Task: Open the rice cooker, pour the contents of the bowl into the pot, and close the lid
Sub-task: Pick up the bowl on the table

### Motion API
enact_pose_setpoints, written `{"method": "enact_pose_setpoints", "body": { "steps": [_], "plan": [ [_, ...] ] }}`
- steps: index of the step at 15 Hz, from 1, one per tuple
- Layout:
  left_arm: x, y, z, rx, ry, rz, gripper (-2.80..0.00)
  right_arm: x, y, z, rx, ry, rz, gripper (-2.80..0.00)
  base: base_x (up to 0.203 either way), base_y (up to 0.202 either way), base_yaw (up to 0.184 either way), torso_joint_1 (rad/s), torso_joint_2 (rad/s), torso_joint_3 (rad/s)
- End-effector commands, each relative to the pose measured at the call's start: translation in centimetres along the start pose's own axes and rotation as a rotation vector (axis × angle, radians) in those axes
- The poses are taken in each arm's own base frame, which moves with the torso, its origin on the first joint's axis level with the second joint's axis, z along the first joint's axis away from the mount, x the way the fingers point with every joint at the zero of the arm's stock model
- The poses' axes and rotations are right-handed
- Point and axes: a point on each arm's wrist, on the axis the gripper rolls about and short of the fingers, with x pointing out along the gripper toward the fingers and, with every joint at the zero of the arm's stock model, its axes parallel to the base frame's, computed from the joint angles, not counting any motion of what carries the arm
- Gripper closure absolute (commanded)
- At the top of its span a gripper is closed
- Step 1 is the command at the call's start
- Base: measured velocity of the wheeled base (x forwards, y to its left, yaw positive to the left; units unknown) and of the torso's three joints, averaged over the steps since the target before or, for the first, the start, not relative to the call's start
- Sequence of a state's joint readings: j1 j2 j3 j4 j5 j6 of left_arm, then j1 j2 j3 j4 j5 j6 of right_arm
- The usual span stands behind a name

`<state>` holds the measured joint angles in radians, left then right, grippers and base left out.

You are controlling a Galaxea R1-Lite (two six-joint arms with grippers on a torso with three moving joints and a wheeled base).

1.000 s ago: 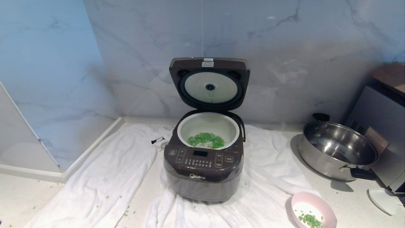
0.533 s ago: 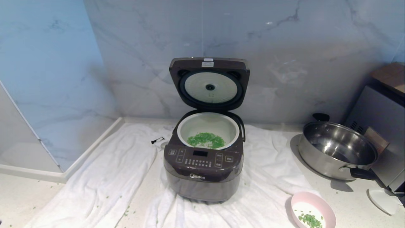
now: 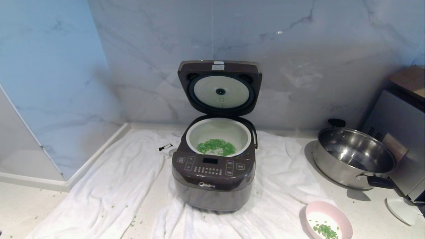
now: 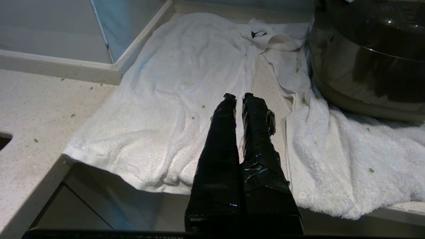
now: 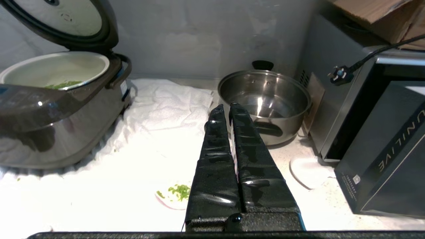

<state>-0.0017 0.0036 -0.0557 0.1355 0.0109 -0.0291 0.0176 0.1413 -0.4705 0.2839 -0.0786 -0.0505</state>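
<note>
Head view, wall: grey-veined marble wall [image 3: 298, 59] rises behind everything on the counter
Towel: white towel [image 3: 109, 189] is spread rumpled across the pale counter [image 3: 20, 209], under and around the cooker, with green flecks scattered on it
Rice cooker: dark grey-brown rice cooker [image 3: 212, 182] sits on the towel at the middle, front panel facing the robot
Lid: lid [image 3: 219, 87] stands raised at the back, its round pale underside plate facing forward
Pot: white pot [image 3: 218, 132] sits inside the cooker body, with green bits [image 3: 215, 146] piled on its bottom
Steel pan: shiny steel pan [image 3: 354, 158] with black handles stands well to the right of the cooker, beside a grey appliance [image 3: 398, 132]
Bowl: pink bowl [image 3: 328, 220] rests on the counter at the towel's right front edge, a few green bits left inside
Left gripper: left gripper [image 4: 239, 96] hangs over the towel near the counter's front edge, left of the cooker, fingers nearly together, holding nothing
Right gripper: right gripper [image 5: 225, 107] sits above the counter near the bowl, pointing toward the steel pan, fingers pressed together, empty
</note>
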Motion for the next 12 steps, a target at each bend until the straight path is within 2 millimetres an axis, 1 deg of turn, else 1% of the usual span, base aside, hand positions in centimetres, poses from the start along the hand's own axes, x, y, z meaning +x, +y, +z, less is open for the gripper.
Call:
{"method": "enact_pose_setpoints", "body": {
  "steps": [1, 3, 6, 8, 10, 12],
  "plan": [
    [0.0, 0.0, 0.0, -0.001, 0.001, 0.001, 0.00, -0.8, 0.1, -1.5, 0.000, -0.027, -0.004, 0.00, 0.000, 0.000, 0.000, 0.000, 0.00, 0.000],
    [0.0, 0.0, 0.0, -0.002, 0.002, 0.000, 0.00, -1.2, 0.2, -3.4, -0.004, 0.003, -0.003, 0.00, 0.000, 0.000, 0.000, 0.000, 0.00, 0.000],
    [0.0, 0.0, 0.0, 0.000, 0.002, 0.001, 0.00, -0.2, 0.3, -5.6, -0.011, 0.098, -0.002, 0.00, 0.000, 0.000, 0.000, 0.000, 0.00, 0.000],
    [0.0, 0.0, 0.0, -0.001, 0.001, 0.001, 0.00, 0.7, 0.5, -7.2, -0.017, 0.128, 0.004, 0.00, 0.000, 0.000, 0.000, 0.000, 0.00, 0.000],
    [0.0, 0.0, 0.0, -0.001, 0.002, 0.000, 0.00, 1.6, 0.6, -8.6, -0.029, 0.115, -0.002, 0.00, 0.000, 0.000, 0.000, 0.000, 0.00, 0.000],
    [0.0, 0.0, 0.0, 0.000, 0.002, 0.000, 0.00, 2.2, 0.6, -9.1, -0.049, 0.059, -0.011, 0.00, 0.000, 0.000, 0.000, 0.000, 0.00, 0.000]
  ]
}}
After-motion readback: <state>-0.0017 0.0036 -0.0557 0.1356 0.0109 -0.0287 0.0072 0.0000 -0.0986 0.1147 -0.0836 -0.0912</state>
